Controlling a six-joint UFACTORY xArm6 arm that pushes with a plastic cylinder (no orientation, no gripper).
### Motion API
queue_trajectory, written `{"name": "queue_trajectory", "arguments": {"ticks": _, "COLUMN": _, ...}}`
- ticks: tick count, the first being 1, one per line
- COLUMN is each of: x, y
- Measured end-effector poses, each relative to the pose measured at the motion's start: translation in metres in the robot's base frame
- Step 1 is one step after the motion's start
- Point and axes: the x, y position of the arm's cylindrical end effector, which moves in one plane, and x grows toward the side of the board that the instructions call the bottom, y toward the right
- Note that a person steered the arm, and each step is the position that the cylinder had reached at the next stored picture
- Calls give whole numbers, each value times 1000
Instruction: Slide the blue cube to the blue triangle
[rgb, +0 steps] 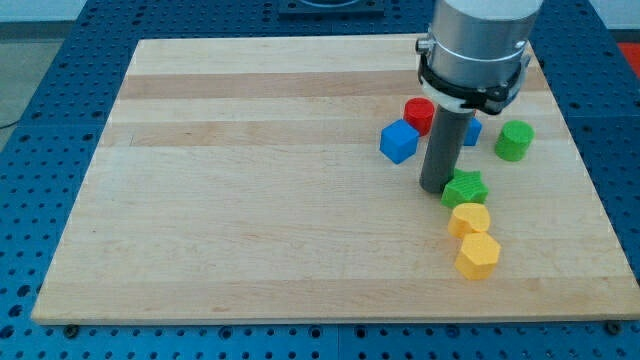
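Tip (436, 188) – beside green star (465, 187)

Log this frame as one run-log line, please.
tip: my tip touching green star block, its left | target: blue cube up-left of tip, untouched | goal: blue triangle mostly hidden behind rod

A robotics lab is showing itself here: a wooden board (250, 200) is lying on a blue perforated bench (30, 150) running past every edge.
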Motion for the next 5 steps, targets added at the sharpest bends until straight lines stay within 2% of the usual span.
{"name": "queue_trajectory", "arguments": {"ticks": 1, "x": -7, "y": -9}}
{"name": "queue_trajectory", "arguments": {"ticks": 2, "x": 21, "y": -39}}
{"name": "queue_trajectory", "arguments": {"ticks": 3, "x": 5, "y": -94}}
{"name": "queue_trajectory", "arguments": {"ticks": 5, "x": -75, "y": -118}}
